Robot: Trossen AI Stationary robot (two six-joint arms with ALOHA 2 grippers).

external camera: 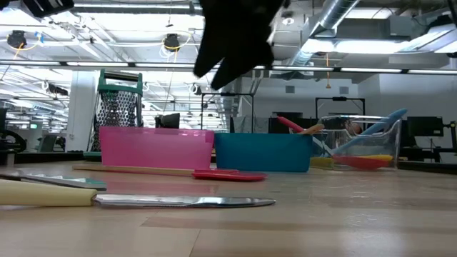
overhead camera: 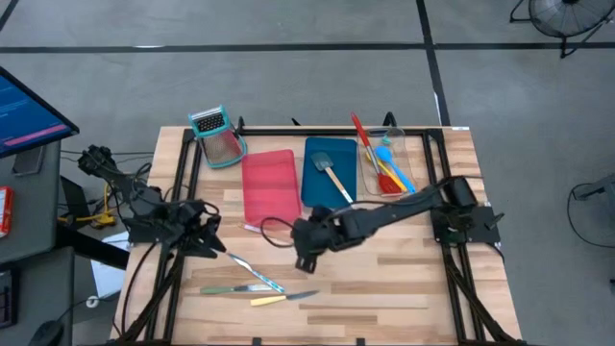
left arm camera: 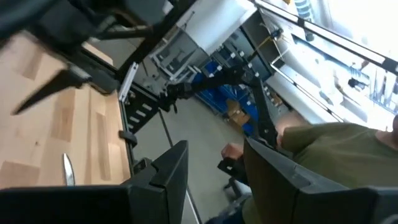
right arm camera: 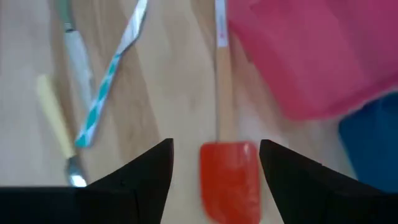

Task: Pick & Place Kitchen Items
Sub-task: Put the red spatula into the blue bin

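A red spatula with a wooden handle (right arm camera: 229,180) lies flat on the table in front of the pink tray (overhead camera: 269,185); it also shows in the low view (external camera: 228,175) and the high view (overhead camera: 272,231). My right gripper (right arm camera: 214,149) is open and hangs above the spatula's red blade, its fingers on either side and clear of it, as the right wrist view shows. Three slim knives (overhead camera: 255,285) lie near the front edge. My left gripper (left arm camera: 214,149) is open and empty at the table's left (overhead camera: 211,240).
A blue tray (overhead camera: 332,173) holds a grey spatula. A clear tray (overhead camera: 389,163) holds red, yellow and blue spoons. A teal-framed grater (overhead camera: 219,136) stands at the far left. A person in an olive shirt (left arm camera: 323,162) shows beyond the table.
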